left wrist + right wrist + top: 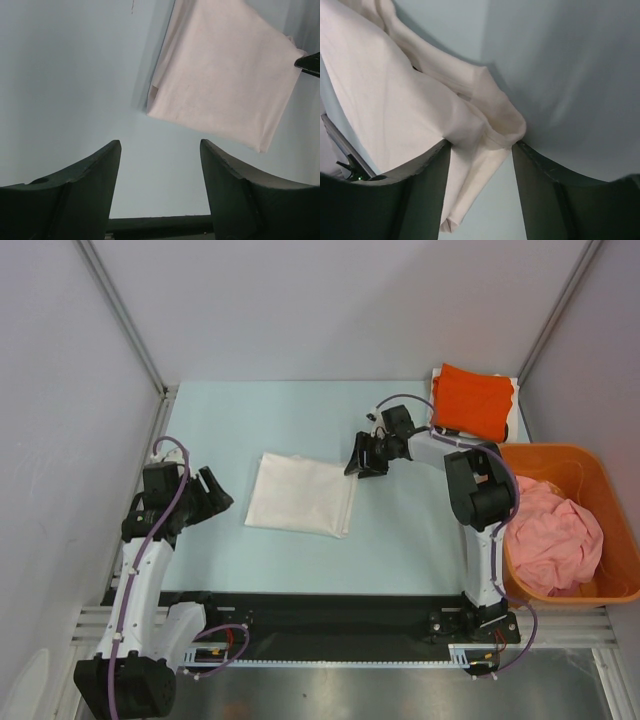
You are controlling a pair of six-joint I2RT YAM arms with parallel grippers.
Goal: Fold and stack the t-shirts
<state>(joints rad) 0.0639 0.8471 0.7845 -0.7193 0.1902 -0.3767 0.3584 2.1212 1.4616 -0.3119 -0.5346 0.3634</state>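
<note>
A folded white t-shirt (300, 495) lies flat in the middle of the table, its print hidden. My right gripper (358, 456) is at its far right corner, open, with a rolled edge of the white cloth (380, 95) lying between the fingers (481, 145). My left gripper (215, 492) is open and empty just left of the shirt, which shows ahead of it in the left wrist view (225, 75), beyond the gripper (160, 150). A folded orange t-shirt (472, 400) lies at the back right. A crumpled pink t-shirt (555, 540) fills the basket.
The rigid orange plastic basket (600, 475) stands at the right edge, beside the right arm's base. The orange shirt rests on a white sheet (515, 385) near the back right corner. Metal frame posts and walls enclose the pale table (250, 415).
</note>
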